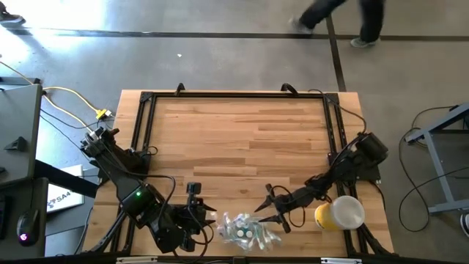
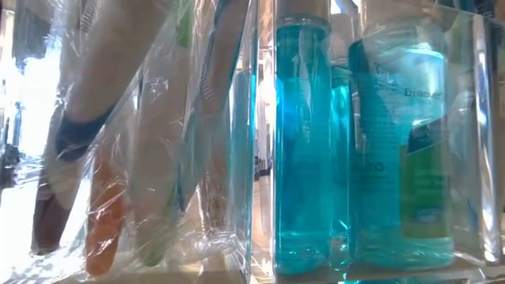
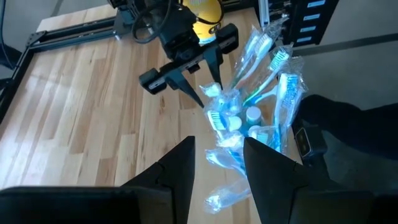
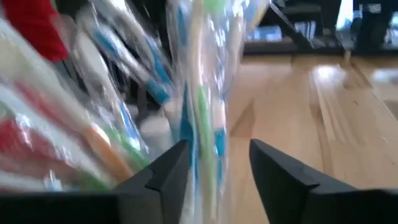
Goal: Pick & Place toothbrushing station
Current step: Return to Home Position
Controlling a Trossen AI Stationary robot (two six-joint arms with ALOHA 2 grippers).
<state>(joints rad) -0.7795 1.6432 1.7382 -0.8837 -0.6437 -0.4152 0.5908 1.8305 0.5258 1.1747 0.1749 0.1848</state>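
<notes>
Left fingers (image 3: 177,169) and right fingers (image 3: 214,65) spread, empty, flanking crinkly-wrapped toothbrushes (image 3: 267,68) in clear organizer (image 2: 254,237).

Toothbrushes (image 4: 202,112) blurred (right wrist view) — organizer (image 2: 254,95) cropped in low view.

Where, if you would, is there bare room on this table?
The table is bare across its far and middle stretch, inside the black frame. Crowded along the near edge: left gripper, organizer, right gripper, yellow cup.
</notes>
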